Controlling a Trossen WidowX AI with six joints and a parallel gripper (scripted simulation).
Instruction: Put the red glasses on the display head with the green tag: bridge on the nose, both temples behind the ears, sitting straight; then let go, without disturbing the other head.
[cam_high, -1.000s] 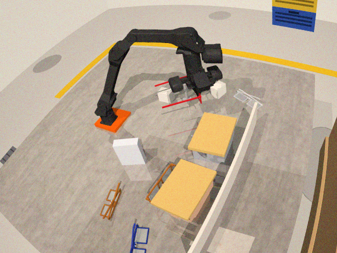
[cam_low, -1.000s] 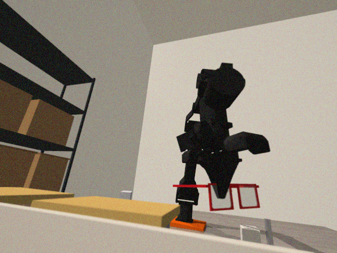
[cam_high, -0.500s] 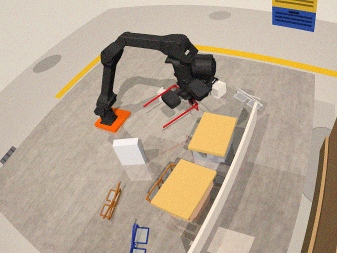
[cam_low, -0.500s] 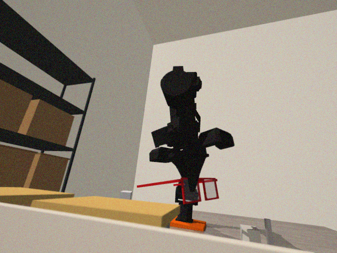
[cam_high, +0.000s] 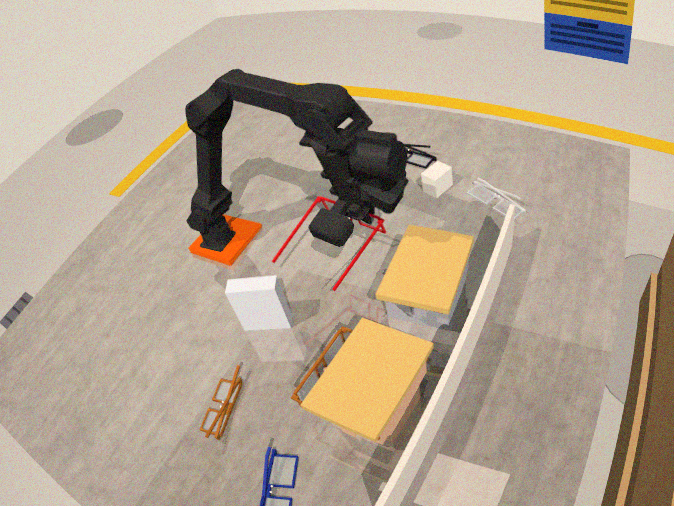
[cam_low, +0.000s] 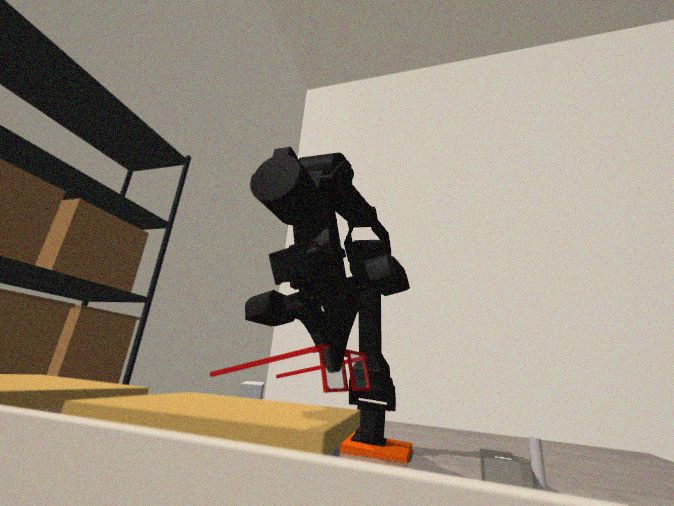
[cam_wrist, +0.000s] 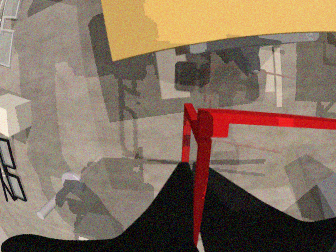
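Observation:
The red glasses (cam_high: 357, 257) (cam_low: 266, 360) (cam_wrist: 280, 121) hang in the air with both temples open. My gripper (cam_high: 356, 211) (cam_low: 333, 367) (cam_wrist: 189, 171) is shut on their front frame at one lens; the arm partly hides the grip in the top view. Two yellow-topped blocks appear to be the display heads. The farther block (cam_high: 427, 266) (cam_low: 217, 412) (cam_wrist: 215, 25) has a grey-blue body and lies just beyond the glasses. The nearer block (cam_high: 370, 375) (cam_low: 65, 383) has a pinkish body, with orange-brown glasses (cam_high: 320, 363) at its front. I cannot see a green tag or faces.
A cream wall (cam_high: 473, 326) (cam_low: 163, 452) runs beside the heads. A tall white block (cam_high: 261, 305) stands in front of them. A small white block (cam_high: 436, 178) (cam_wrist: 12, 112), black glasses (cam_high: 420, 157) and clear glasses lie at the back. Other orange-brown glasses and blue glasses (cam_high: 266, 473) lie in front.

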